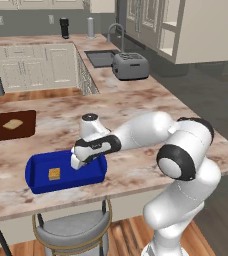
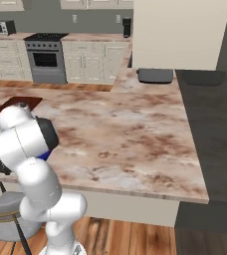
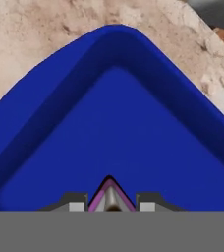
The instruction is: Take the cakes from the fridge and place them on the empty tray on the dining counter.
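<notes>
The blue tray (image 1: 38,175) lies on the dining counter (image 1: 136,105) near its front edge, above a stool. A tan square cake (image 1: 54,173) sits inside it, left of the hand. My gripper (image 1: 77,162) reaches down into the tray's right half. In the hand view the gripper (image 3: 111,206) is shut on the dark wedge cake (image 3: 110,193), whose pink-white layer shows between the fingertips (image 3: 76,206), just above the tray floor (image 3: 114,128). Pale wall cabinets hang at the back right.
A dark brown board (image 1: 12,125) with a flat tan slice lies left of the tray on the counter. A toaster (image 1: 130,66) and a sink (image 1: 102,57) are farther back. A grey-cushioned stool (image 1: 71,230) stands under the counter's edge. The brown board (image 2: 17,105) and toaster (image 2: 155,74) also show from the right.
</notes>
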